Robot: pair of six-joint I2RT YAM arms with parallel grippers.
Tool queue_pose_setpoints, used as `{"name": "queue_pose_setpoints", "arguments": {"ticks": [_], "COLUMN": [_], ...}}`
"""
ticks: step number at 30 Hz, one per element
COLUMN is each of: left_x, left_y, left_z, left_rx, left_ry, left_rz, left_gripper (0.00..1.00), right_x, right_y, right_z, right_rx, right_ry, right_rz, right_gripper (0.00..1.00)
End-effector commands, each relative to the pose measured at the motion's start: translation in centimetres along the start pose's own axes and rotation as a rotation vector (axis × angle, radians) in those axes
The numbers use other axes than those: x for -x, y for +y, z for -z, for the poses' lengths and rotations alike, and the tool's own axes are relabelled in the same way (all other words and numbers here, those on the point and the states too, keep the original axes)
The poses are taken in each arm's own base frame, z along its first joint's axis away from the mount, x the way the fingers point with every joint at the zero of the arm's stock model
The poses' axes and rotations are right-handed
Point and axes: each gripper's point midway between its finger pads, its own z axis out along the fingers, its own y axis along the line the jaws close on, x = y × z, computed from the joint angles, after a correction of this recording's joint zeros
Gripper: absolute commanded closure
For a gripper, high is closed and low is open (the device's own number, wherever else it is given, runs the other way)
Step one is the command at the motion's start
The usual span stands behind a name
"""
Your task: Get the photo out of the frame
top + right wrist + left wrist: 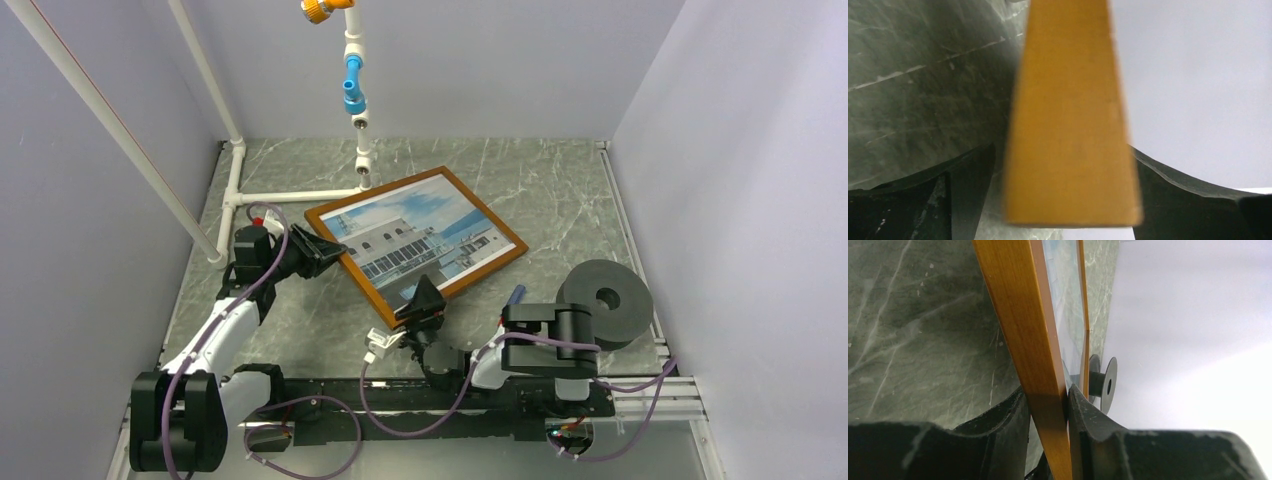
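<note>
The frame (470,278), thin reddish-brown wood, lies tilted at the middle of the table with the photo (420,232) of a white building and blue sky inside it. My left gripper (325,252) is shut on the frame's left border. In the left wrist view both fingers press the frame (1023,315) at my left gripper (1048,395), with the photo (1065,305) seen edge-on. My right gripper (425,295) is at the near border. In the right wrist view the frame (1068,125) sits between the jaws of my right gripper (1063,150), with a gap at the left finger (973,170).
A black spool (605,300) stands right of the frame and also shows in the left wrist view (1105,382). A white pipe structure (235,190) runs along the left. A pipe with blue and orange fittings (352,90) hangs over the back. Grey walls enclose the table.
</note>
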Motion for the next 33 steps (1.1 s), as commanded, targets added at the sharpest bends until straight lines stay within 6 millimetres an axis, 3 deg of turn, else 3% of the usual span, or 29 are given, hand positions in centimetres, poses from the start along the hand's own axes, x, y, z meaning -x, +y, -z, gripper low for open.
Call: {"name": "queue_pose_setpoints", "arguments": {"ticks": [1,5,6,7,8,16,22,24,28,33], "left_x": [1.3,1.3,1.3,1.3,1.3,1.1,2.0,2.5,3.2,5.4], "left_y": [-5.2,-5.2,-5.2,-5.2,-5.2,-5.3,-5.8,-6.7,-7.9,-11.3], "left_z": [1.0,1.1,1.1,1.1,1.0,1.2,2.5,3.2,5.0,9.1], "left_rx": [-0.154,-0.155,-0.156,-0.158,-0.158,-0.167,-0.109,-0.102,-0.062,0.011], "left_ry": [-0.020,-0.027,-0.029,-0.028,-0.027,-0.028,-0.089,-0.125,-0.178,-0.317], "left_rz": [-0.144,-0.144,-0.141,-0.139,-0.137,-0.126,-0.181,-0.216,-0.294,-0.457], "left_gripper": [0.90,0.90,0.90,0.90,0.90,0.86,0.50,0.35,0.13,0.01], "right_x": [0.6,1.3,1.8,1.9,2.3,2.1,3.9,4.8,6.5,9.1], "right_y": [-4.7,-4.5,-4.1,-2.4,-2.3,-3.8,-7.0,-8.2,-10.1,-12.1], "right_z": [0.0,-0.2,-0.2,-0.1,-0.1,0.0,-0.1,-0.1,0.1,1.3], "right_rx": [-0.153,-0.044,0.011,0.121,0.168,0.137,0.112,0.114,0.135,0.196], "right_ry": [-0.018,-0.014,-0.029,-0.034,-0.040,-0.058,-0.114,-0.149,-0.189,-0.253], "right_rz": [-0.227,-0.286,-0.308,-0.275,-0.306,-0.327,-0.404,-0.447,-0.508,-0.683], "right_gripper": [0.12,0.36,0.41,0.46,0.52,0.74,0.87,0.89,1.00,1.00]}}
